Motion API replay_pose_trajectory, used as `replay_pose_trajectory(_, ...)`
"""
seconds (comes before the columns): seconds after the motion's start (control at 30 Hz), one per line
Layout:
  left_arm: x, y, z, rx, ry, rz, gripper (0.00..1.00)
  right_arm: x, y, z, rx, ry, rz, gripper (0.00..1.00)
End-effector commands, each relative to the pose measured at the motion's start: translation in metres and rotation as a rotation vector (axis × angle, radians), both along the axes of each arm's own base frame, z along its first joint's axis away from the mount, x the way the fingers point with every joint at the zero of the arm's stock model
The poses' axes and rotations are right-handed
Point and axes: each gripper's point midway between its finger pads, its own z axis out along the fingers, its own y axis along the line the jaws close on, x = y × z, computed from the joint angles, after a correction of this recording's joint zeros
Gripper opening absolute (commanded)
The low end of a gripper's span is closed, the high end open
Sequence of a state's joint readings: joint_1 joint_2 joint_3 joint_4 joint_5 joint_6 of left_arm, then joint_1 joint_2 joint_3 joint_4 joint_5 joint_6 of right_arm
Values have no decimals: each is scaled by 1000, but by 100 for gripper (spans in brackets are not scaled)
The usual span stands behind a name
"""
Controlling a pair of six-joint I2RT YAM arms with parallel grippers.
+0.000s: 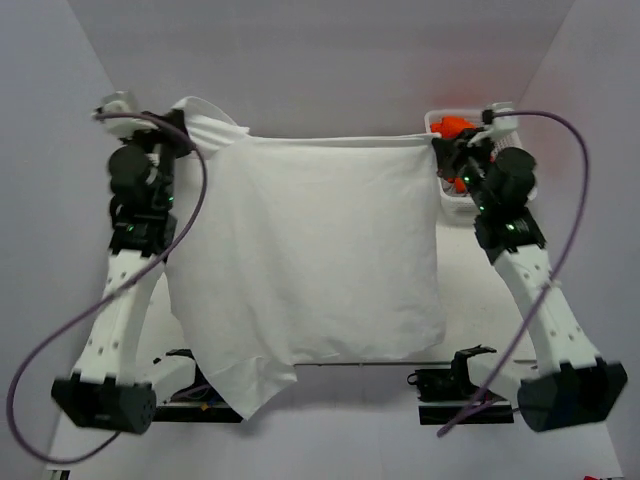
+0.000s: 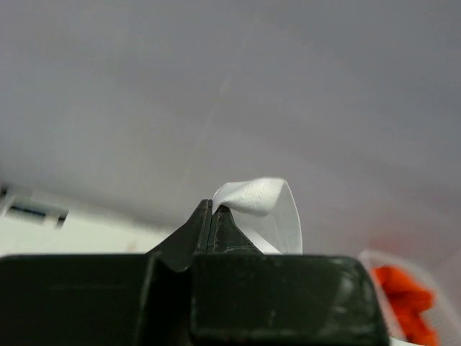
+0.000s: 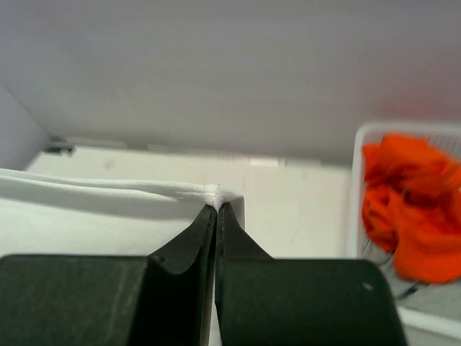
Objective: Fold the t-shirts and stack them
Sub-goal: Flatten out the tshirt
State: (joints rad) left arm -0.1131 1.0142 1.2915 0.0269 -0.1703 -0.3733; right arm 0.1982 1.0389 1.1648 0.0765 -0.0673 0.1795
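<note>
The white t-shirt [image 1: 310,250] hung spread out above the table [image 3: 288,194], its upper edge pulled into a nearly straight line between the two arms and its lower part drooping toward the arm bases, with one corner trailing lowest at the left. Only the top view showed that full spread. The left wrist view gave just a small curl of white cloth poking up beside the left tool [image 2: 212,210], whose tips were pressed together on it. The right wrist view showed the hem running in from the left and bunching in the right tool [image 3: 217,209], likewise clamped on the fabric. The orange t-shirts [image 3: 410,209] lay crumpled in the white basket [image 3: 403,128] just right of that tool. A small strip with dark marks [image 2: 32,210] in the left wrist view was too blurred to read.
</note>
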Motion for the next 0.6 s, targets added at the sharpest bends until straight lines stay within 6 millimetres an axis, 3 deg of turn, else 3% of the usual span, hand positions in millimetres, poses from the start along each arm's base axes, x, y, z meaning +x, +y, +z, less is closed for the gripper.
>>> replay_pose_trajectory(0.0,63,11,-86,19,168,92,0,42,5,-38,13,40,-13,0)
replay_pose_trajectory(0.07,88,14,-132,20,224,121,0,63,13,-89,6,140,7,0)
replay_pose_trajectory(0.1,110,15,-172,29,301,141,0,78,17,-107,11,160,13,0)
replay_pose_trajectory(0.13,122,15,-196,35,342,151,0,92,20,-140,8,232,8,0)
replay_pose_trajectory(0.2,145,16,-238,44,409,169,4,110,22,-156,13,255,3,0)
replay_pose_trajectory(0.23,165,14,-294,67,525,170,7,133,22,-202,7,351,-15,0)
replay_pose_trajectory(0.27,180,12,-307,72,553,170,8,145,27,-202,12,355,-8,0)
replay_pose_trajectory(0.3,190,16,-329,71,609,178,8,151,28,-218,7,409,3,0)
replay_pose_trajectory(0.33,211,16,-325,72,614,189,8,165,33,-260,-9,508,2,0)
replay_pose_trajectory(0.37,222,14,-376,94,727,190,8,169,35,-274,-32,531,5,6)
replay_pose_trajectory(0.4,221,14,-399,97,822,190,13,177,35,-288,-47,553,-1,20)
replay_pose_trajectory(0.43,236,14,-389,81,811,205,37,179,36,-301,-52,584,-2,30)
replay_pose_trajectory(0.47,238,14,-409,78,857,207,47,179,37,-306,-55,599,6,39)
replay_pose_trajectory(0.5,239,13,-406,62,853,208,62,180,33,-306,-56,597,-15,70)
replay_pose_trajectory(0.53,240,13,-406,60,843,208,84,176,35,-309,-70,598,-15,77)
replay_pose_trajectory(0.57,242,8,-397,64,815,174,100,175,33,-294,-67,565,-20,90)
